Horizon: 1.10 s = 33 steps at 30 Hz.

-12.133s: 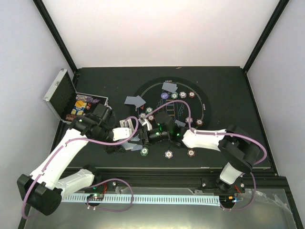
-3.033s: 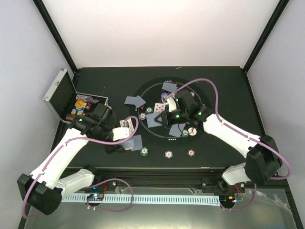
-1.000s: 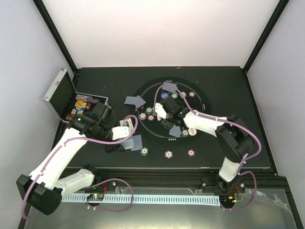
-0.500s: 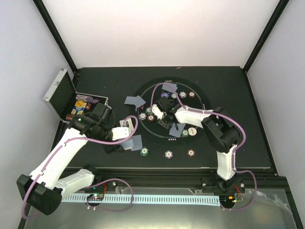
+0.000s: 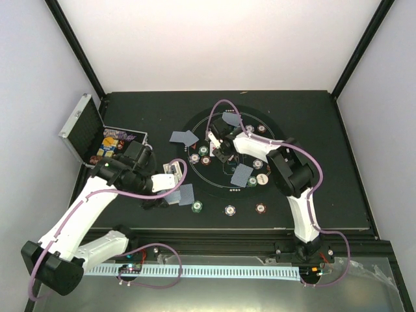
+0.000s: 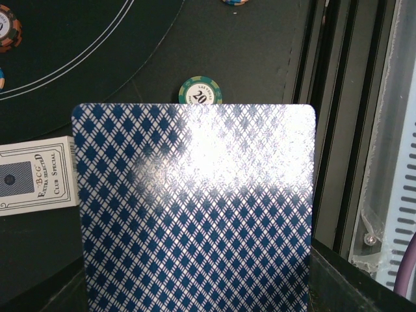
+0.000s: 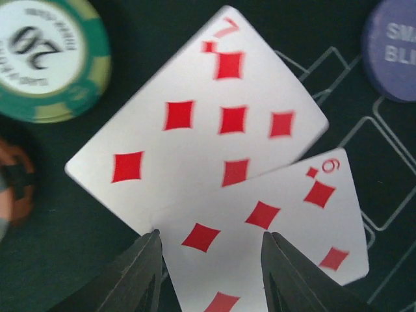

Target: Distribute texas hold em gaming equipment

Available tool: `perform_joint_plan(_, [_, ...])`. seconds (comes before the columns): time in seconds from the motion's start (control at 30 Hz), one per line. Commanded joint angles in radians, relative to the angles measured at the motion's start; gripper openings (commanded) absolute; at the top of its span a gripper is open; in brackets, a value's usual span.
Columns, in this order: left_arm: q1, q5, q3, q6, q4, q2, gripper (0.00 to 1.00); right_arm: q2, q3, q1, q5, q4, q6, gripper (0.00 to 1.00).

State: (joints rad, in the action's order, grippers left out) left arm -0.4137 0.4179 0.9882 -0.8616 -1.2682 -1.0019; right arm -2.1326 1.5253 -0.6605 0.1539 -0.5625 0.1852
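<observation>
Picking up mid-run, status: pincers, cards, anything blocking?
Left pincer shut on blue-backed card. Right pincer open, low over face-up six of diamonds lapping the seven. Green chip close by, nothing between.

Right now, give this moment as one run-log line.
left gripper: shut on blue-backed playing card | right gripper: open over face-up diamonds card atop seven of diamonds

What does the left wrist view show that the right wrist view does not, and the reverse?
Only the left wrist: a blue diamond-backed playing card close up and a white cardboard card box. Only the right wrist: a face-up seven of diamonds, a six of diamonds overlapping it, a round purple button. Both: a green striped chip marked 20, and the black white-lined mat.
</observation>
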Motion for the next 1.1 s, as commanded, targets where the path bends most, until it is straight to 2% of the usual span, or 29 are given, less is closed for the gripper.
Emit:
perform_joint_plan(0.0, [0.003, -0.01, 0.001, -0.018, -0.023, 0.021, 0.02, -0.015, 0.021, 0.038, 0.074, -0.038, -0.034, 0.44])
perform_joint_plan(0.23, [0.003, -0.001, 0.005, -0.017, -0.025, 0.016, 0.02, 0.18, -0.048, 0.036, -0.01, 0.032, -0.036, 0.54])
perform_joint_plan(0.43, [0.003, 0.002, 0.0, -0.016, -0.021, 0.025, 0.01, 0.431, -0.146, 0.04, -0.15, 0.162, -0.166, 0.77])
perform_joint_plan(0.47, [0.003, 0.005, -0.002, -0.016, -0.018, 0.027, 0.02, 0.476, -0.17, 0.047, -0.169, 0.199, -0.236, 0.84])
perform_joint_plan(0.5, [0.003, 0.007, -0.002, -0.016, -0.017, 0.029, 0.02, 0.52, -0.184, 0.057, -0.189, 0.229, -0.299, 0.96])
perform_joint_plan(0.53, [0.003, 0.01, 0.0, -0.016, -0.017, 0.029, 0.02, 0.556, -0.19, 0.069, -0.198, 0.243, -0.375, 1.0])
perform_joint_plan(0.6, [0.003, 0.014, 0.006, -0.014, -0.018, 0.026, 0.02, 0.596, -0.19, 0.108, -0.281, 0.255, -0.454, 1.0])
perform_joint_plan(0.67, [0.003, 0.018, 0.01, -0.013, -0.021, 0.025, 0.02, 0.605, -0.21, 0.158, -0.487, 0.305, -0.488, 1.0])
perform_joint_plan(0.73, [0.003, 0.016, 0.011, -0.011, -0.02, 0.026, 0.02, 0.59, -0.211, 0.172, -0.612, 0.311, -0.511, 1.0])
perform_joint_plan(0.83, [0.003, 0.016, 0.005, -0.011, -0.017, 0.032, 0.02, 0.555, -0.171, 0.171, -0.672, 0.196, -0.563, 1.0])
perform_joint_plan(0.93, [0.003, 0.019, 0.002, -0.01, -0.01, 0.032, 0.02, 0.648, -0.283, 0.133, -0.723, 0.276, -0.685, 0.99])
perform_joint_plan(1.07, [0.003, 0.025, 0.005, -0.01, -0.004, 0.025, 0.01, 0.77, -0.438, 0.012, -0.726, 0.343, -0.804, 0.94])
